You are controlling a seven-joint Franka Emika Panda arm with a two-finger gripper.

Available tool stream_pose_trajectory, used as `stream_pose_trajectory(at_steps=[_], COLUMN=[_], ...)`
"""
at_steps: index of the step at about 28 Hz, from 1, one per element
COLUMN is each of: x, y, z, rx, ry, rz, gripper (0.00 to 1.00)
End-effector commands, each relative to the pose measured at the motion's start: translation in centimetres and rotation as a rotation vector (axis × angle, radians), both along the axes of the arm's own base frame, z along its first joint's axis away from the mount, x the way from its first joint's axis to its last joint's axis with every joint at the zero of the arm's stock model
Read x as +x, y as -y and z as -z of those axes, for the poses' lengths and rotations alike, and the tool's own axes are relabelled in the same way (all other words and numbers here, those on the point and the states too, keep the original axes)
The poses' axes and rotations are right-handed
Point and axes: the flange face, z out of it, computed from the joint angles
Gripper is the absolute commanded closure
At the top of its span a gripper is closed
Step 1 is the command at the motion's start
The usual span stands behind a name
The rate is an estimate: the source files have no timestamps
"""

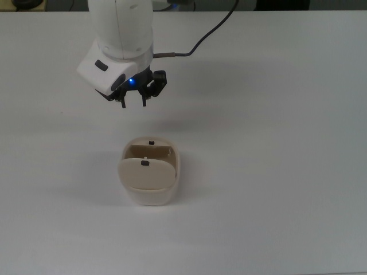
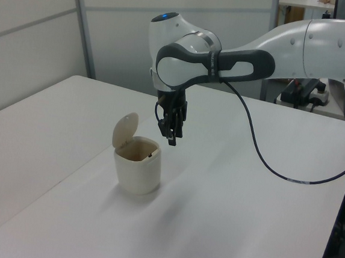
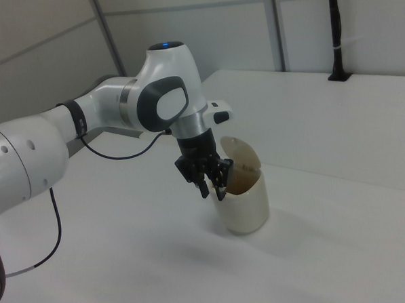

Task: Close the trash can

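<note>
Bin point(image 1: 150, 172) seen on bench point(image 1: 275, 172), lid point(image 1: 144, 173) raised. Gripper point(image 1: 133, 104) held at bin's 12 o'clock in top view, fingers slightly parted, empty.

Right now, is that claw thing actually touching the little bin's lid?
Apart. In the top view, bare table separates the gripper from the trash can and its raised lid; the left view also shows a gap.

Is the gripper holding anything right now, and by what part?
Nothing. The gripper hangs empty above the table, apart from the trash can, whose lid stands open.
</note>
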Motion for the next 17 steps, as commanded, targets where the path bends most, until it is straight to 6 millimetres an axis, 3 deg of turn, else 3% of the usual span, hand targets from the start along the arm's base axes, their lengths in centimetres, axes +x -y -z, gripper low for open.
stream_pose_trajectory(at_steps=[1,13,17], x=[-0.52,-0.30,0.40], y=[-0.20,-0.23,0.13], z=[-0.19,-0.05,-0.85], rx=[-0.014,-0.002,0.021], ry=[-0.020,-0.011,0.055], rz=[-0.001,0.004,0.016], gripper=[1.00,1.00,1.00])
